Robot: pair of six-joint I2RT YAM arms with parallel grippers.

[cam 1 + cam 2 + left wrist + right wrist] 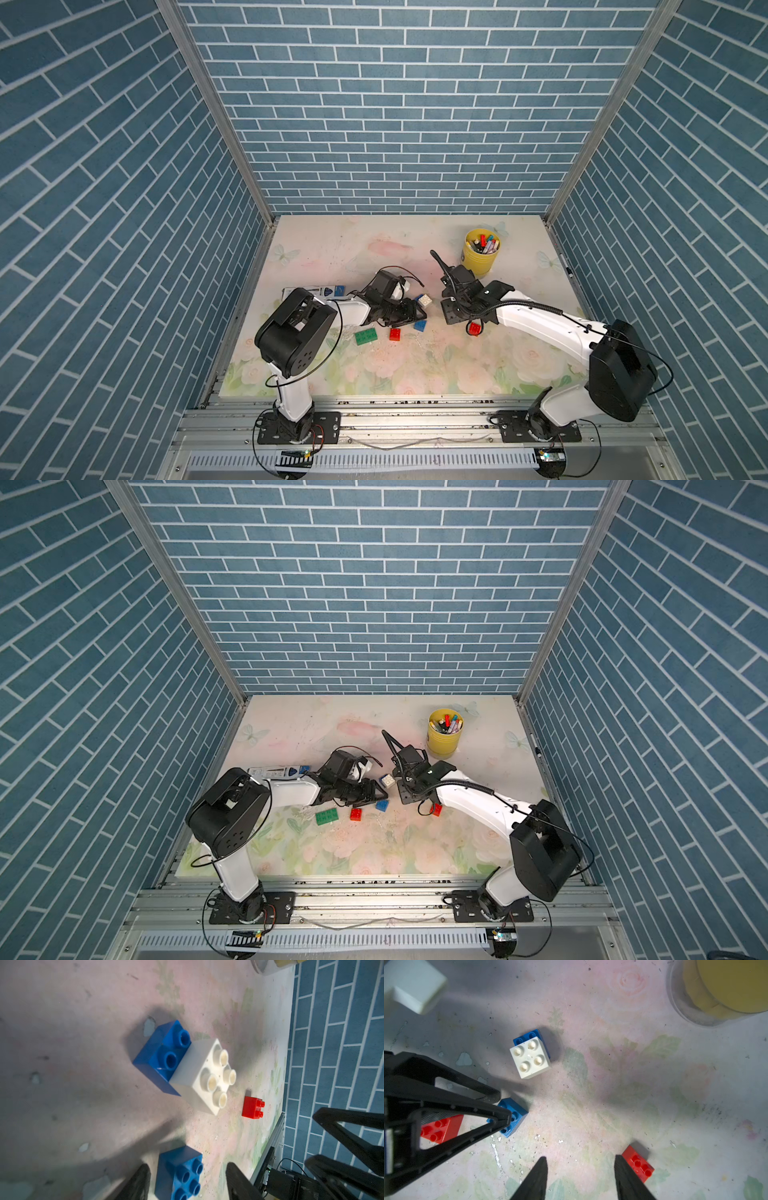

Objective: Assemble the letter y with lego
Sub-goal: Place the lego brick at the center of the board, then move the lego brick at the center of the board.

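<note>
Jaws left and right gape (nothing gripped); white brick stacked half over blue brick.

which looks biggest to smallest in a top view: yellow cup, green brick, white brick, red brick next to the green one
1. yellow cup
2. green brick
3. white brick and red brick: look alike, white sits higher, nearer the camera, so unranked

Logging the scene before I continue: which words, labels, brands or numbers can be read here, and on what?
Nothing reads clearly enough to quote.
white and blue carton: print, too small to read.
yellow cup: small dark mark on its side, unreadable.
marker pens: labels too small.
white brick: no lettering shows on its studs.
</note>
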